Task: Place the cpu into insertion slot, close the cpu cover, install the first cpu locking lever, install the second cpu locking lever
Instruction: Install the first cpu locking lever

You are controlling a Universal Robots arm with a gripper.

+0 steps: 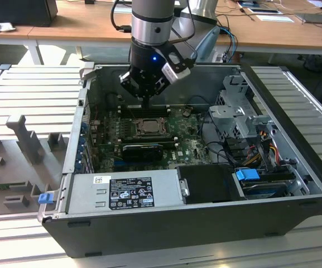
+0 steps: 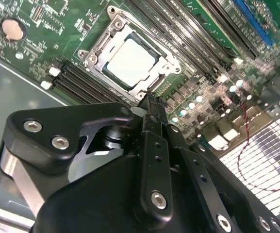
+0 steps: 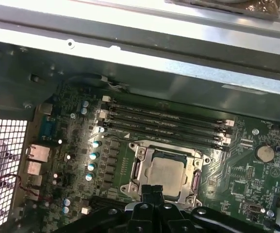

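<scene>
Gripper (image 2: 152, 103) sits low over the board with its tips drawn together and nothing visible between them, so I read it as closed and empty. In both wrist views the tips are at the edge of the insertion slot (image 1: 148, 127), just beside the metal frame. I can't tell whether they touch it.

The cpu (image 2: 130, 60) lies flat and square in the slot, pale lid up. The cpu cover (image 3: 166, 151) looks to be down around it, with the chip showing through the cut-out. I can't make out the lever state from here, so I'm not calling either one latched.

Handling, my judgement:
- The cpu is light, rigid and flat with a smooth lid, so probably slippery. The contacts underneath are fragile. Grip it only by two opposite edges, with no side load while it's in the socket.
- The cover is thin sheet metal, stiff enough to push but easy to bend. Load the frame rim, never the chip face.

Clearance is tight. The memory slots (image 3: 164, 121) run right alongside the socket, and there are small capacitors (image 3: 93, 155) on the other side.
</scene>
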